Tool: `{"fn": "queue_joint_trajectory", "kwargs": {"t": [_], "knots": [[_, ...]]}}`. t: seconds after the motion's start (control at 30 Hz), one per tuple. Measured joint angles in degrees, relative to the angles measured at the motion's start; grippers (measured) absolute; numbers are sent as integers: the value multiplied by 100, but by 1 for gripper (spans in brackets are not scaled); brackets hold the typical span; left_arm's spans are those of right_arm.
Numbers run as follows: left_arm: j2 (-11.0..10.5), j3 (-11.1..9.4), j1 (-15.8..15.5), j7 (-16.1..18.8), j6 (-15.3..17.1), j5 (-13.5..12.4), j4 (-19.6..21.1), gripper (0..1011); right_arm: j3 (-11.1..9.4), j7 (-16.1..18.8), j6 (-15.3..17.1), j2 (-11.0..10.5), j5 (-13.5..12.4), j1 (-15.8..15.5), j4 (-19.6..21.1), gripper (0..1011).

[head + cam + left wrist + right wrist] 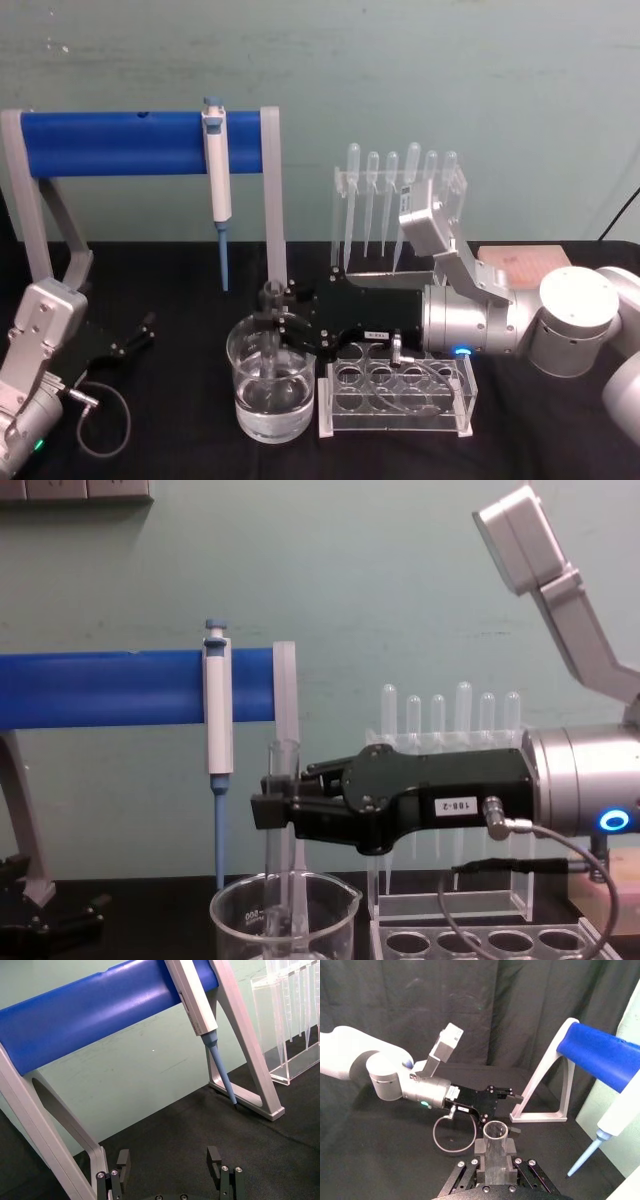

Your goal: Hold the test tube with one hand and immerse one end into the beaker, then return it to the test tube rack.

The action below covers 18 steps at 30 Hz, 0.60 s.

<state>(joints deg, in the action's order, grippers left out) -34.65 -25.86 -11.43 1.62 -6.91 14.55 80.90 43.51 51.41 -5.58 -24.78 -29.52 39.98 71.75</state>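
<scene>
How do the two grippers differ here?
The black two-finger right gripper is shut on the clear glass test tube; the left gripper is open and empty. The right gripper reaches over the wide clear glass beaker; the left gripper sits low on the left. Both are black.

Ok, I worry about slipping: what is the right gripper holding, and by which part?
The right gripper holds the test tube upright, pinched just below its rim, lower end inside the beaker. The left gripper rests open and empty.
</scene>
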Motion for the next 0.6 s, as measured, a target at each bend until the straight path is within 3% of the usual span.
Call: {"fn": "queue_joint_trajectory", "kwargs": {"t": [0.6], "knots": [[0,0,0,0,0,0,0,1000,-122,-4,-140,94,124,-206,-201,228]]}}
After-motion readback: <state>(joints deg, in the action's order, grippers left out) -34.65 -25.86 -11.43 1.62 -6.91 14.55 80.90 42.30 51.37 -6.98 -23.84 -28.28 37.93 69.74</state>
